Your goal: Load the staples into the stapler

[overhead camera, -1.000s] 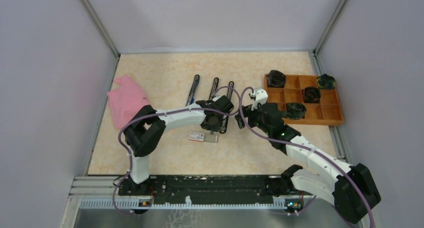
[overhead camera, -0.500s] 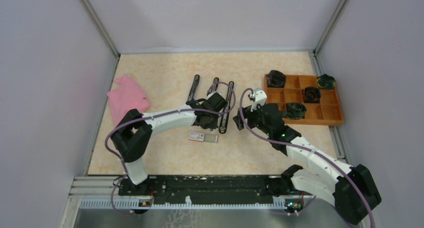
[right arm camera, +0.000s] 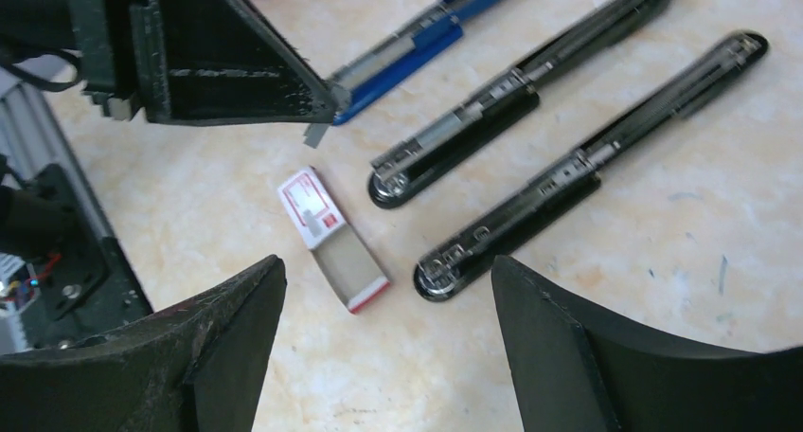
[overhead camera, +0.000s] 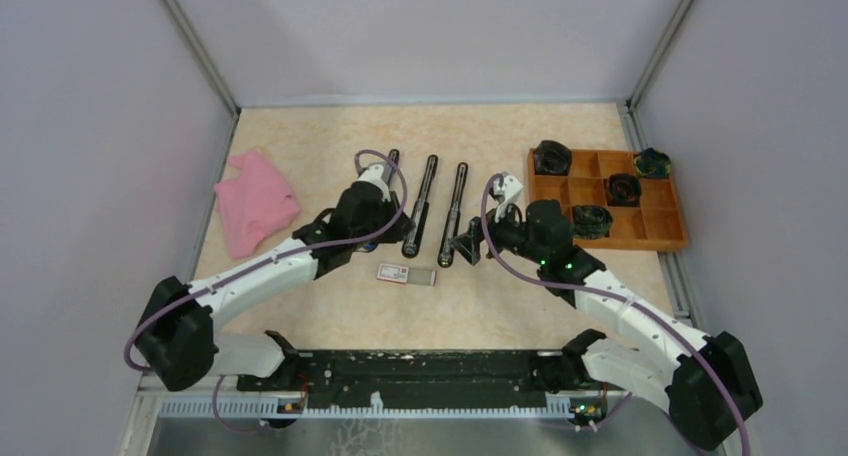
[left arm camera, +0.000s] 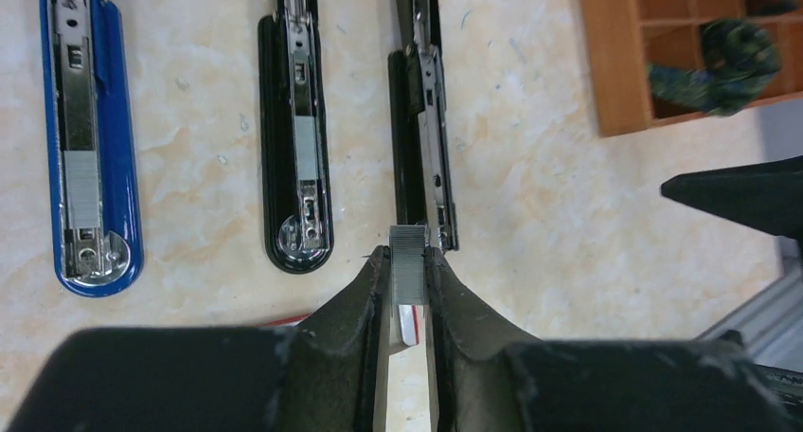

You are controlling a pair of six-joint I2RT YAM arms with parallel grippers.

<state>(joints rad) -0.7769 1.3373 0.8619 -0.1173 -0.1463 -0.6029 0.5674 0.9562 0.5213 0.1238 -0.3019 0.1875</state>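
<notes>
Since a second ago the left arm has swung back and leftward, off the two black staplers it was covering; the right arm has barely shifted.

The left gripper (left arm camera: 409, 254) is clamped on a short grey staple strip (left arm camera: 410, 290), which stands out past the fingertips. Seen from above, this gripper hovers near the blue stapler (left arm camera: 85, 148). The right gripper (overhead camera: 468, 244) has its jaws wide apart with nothing between them, at the near end of the right black stapler (overhead camera: 455, 214).

All three staplers lie opened flat, side by side, with the middle black stapler (overhead camera: 420, 206) between the other two. A pale grey block sits in the open channel of the blue one and of the middle one (the right one's channel is harder to read).

Just in front of the black staplers lies the staple box (overhead camera: 407, 274), white with red print, its drawer slid partly out. Whether strips lie in the drawer I cannot tell.

Further right, the orange wooden tray (overhead camera: 660, 241) holds dark bundles (overhead camera: 551, 157) in four of its compartments, one in each. A pink cloth (overhead camera: 255, 201) lies at the far left of the table (overhead camera: 330, 306).
</notes>
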